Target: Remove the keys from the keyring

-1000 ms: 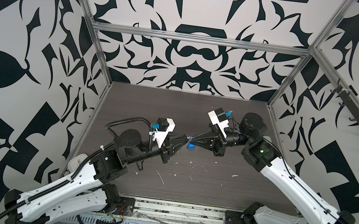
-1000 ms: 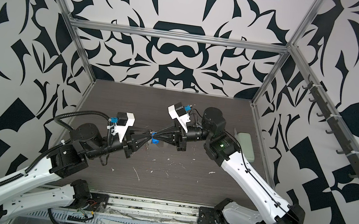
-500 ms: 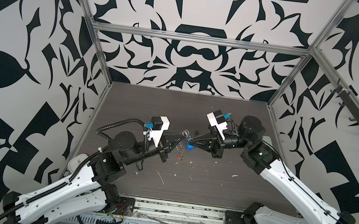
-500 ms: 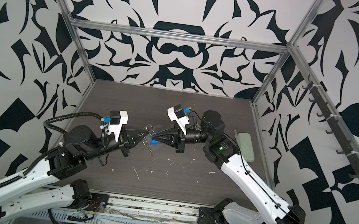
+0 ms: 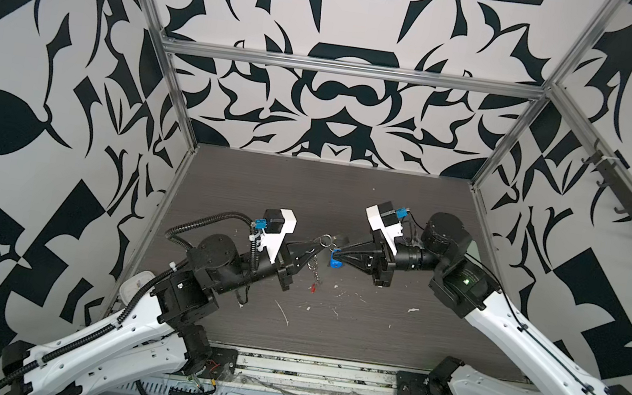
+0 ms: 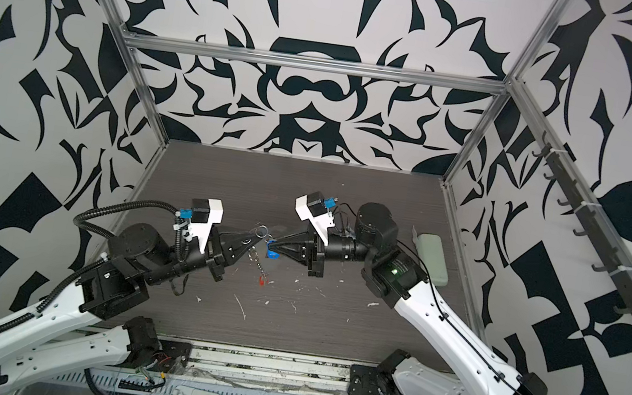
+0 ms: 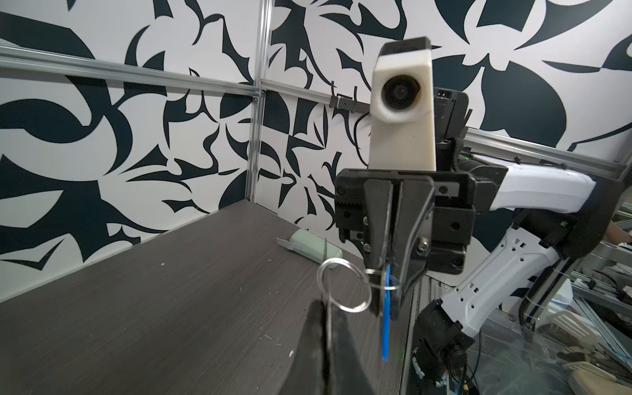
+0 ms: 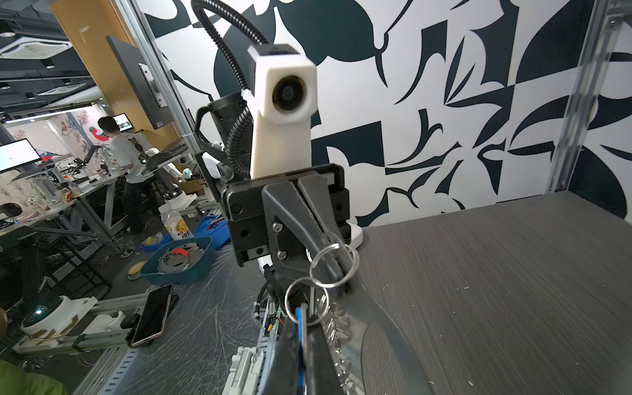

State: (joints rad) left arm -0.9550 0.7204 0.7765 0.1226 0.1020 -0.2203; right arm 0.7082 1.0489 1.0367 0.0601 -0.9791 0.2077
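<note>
Change: left tool (image 5: 318,244) just closed on thin silver wire ring (image 5: 326,240); right tool (image 5: 340,253) grips blue-tagged silver key (image 5: 335,264); still linked, ready to pull

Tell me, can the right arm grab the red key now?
Probably not yet. The right gripper is shut on the blue key, so its jaws are busy. The red key hangs close by, from the keyring in the left gripper, with nothing blocking it.

Shiny metal keyring (image 8: 330,285), blue plastic key tag (image 7: 386,321), matt wood-grain table (image 7: 171,307).
</note>
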